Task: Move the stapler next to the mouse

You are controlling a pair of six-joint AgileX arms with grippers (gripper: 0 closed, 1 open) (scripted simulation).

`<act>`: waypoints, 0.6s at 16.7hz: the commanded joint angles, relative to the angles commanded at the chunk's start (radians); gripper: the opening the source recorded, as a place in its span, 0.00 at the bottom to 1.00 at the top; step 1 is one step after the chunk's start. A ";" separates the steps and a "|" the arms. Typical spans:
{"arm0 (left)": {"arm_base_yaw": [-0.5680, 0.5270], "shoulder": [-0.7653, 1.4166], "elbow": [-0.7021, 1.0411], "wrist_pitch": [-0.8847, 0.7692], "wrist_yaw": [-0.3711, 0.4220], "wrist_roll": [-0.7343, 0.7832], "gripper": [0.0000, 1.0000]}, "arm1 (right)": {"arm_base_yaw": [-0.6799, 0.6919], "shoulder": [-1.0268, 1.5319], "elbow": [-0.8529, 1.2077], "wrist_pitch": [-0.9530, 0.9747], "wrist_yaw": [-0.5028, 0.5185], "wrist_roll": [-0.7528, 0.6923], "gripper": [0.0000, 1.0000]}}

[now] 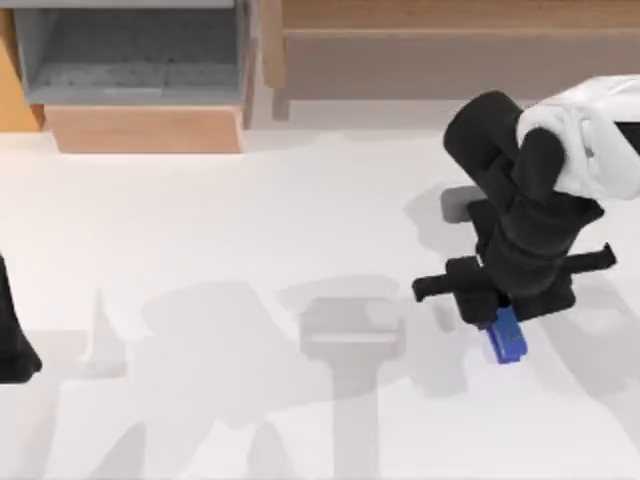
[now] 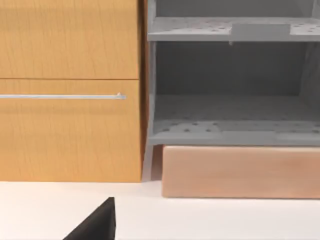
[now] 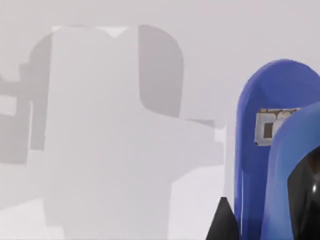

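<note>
top view, stapler (image 1: 507, 337) under right gripper (image 1: 497, 312), table's right

Blue stapler (image 1: 507, 337) at table's right, partly under arm.

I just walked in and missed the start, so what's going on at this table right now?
The right arm is working at the right side of the white table, its hand down over the small blue stapler, whose end sticks out from under it. The right wrist view shows the stapler's blue body close up. Whether the hand has closed on it can't be told. The left arm sits parked at the table's left edge. A wooden cabinet with grey shelves stands along the back.
</note>
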 joint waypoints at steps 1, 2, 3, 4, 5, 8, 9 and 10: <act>0.000 0.000 0.000 0.000 0.000 0.000 1.00 | -0.095 0.001 -0.001 0.004 0.001 -0.065 0.00; 0.000 0.000 0.000 0.000 0.000 0.000 1.00 | -0.194 0.002 -0.002 0.009 0.002 -0.131 0.00; 0.000 0.000 0.000 0.000 0.000 0.000 1.00 | -0.292 0.002 -0.004 0.014 0.003 -0.197 0.00; 0.000 0.000 0.000 0.000 0.000 0.000 1.00 | -0.387 0.002 -0.006 0.019 0.004 -0.263 0.00; 0.000 0.000 0.000 0.000 0.000 0.000 1.00 | -0.476 0.001 -0.007 0.025 0.005 -0.327 0.00; 0.000 0.000 0.000 0.000 0.000 0.000 1.00 | -0.687 -0.013 -0.012 0.045 0.006 -0.501 0.00; 0.000 0.000 0.000 0.000 0.000 0.000 1.00 | -0.736 -0.019 -0.012 0.051 0.005 -0.546 0.00; 0.000 0.000 0.000 0.000 0.000 0.000 1.00 | -0.774 -0.024 -0.013 0.056 0.005 -0.582 0.00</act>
